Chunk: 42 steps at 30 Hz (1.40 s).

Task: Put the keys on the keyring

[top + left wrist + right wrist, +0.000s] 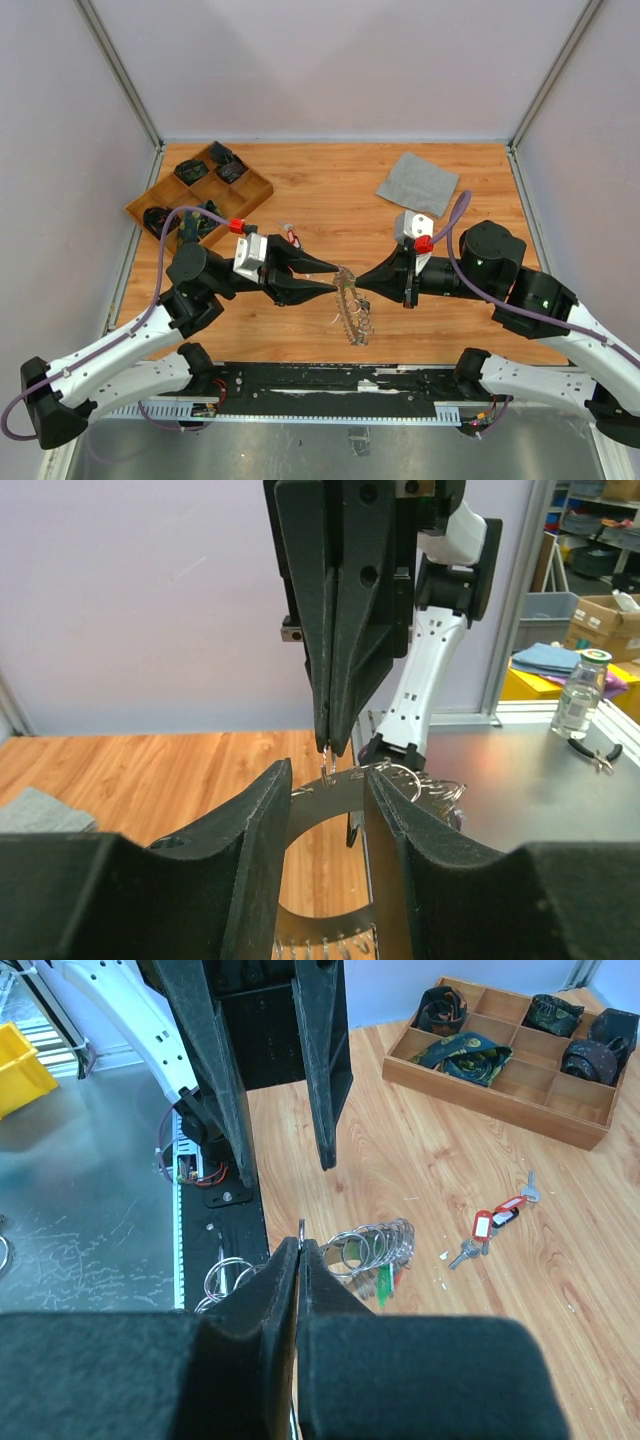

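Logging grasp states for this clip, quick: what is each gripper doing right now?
Left gripper: open, fingers either side of the keyring rim.
Right gripper: shut on the keyring rim.

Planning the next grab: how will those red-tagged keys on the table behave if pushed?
The keys look small and thin, so probably light. Lying flat on the smooth wooden table, they would likely slide, not roll. Their tags seem loosely attached, so they may splay.
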Available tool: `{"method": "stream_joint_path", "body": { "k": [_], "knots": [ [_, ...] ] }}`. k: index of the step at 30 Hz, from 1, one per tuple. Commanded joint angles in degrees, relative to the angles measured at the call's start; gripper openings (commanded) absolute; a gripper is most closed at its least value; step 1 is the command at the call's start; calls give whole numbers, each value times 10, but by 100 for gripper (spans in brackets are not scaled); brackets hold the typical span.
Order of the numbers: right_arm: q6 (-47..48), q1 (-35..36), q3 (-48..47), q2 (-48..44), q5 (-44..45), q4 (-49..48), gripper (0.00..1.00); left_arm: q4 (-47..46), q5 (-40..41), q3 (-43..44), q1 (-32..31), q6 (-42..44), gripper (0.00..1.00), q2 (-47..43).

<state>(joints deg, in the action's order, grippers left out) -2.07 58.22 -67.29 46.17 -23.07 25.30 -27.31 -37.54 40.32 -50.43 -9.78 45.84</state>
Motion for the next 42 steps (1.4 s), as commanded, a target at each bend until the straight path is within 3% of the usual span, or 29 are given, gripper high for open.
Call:
{"method": "stream_joint_path", "body": {
  "k": [1, 18, 30, 42],
  "knots": [
    [15, 0, -28, -5, -9, -19, 0, -27, -41, 16, -3, -12, 41, 9],
    [8, 0, -25, 1, -14, -41, 0, -40, -35, 10, -3, -26, 41, 39],
    [4, 1, -21, 5, -13, -48, 0, -57, -52, 6, -3, -38, 34, 47],
    [2, 1, -20, 8, -23, -55, 0, -71, -54, 1, -3, -46, 34, 58]
  ]
}}
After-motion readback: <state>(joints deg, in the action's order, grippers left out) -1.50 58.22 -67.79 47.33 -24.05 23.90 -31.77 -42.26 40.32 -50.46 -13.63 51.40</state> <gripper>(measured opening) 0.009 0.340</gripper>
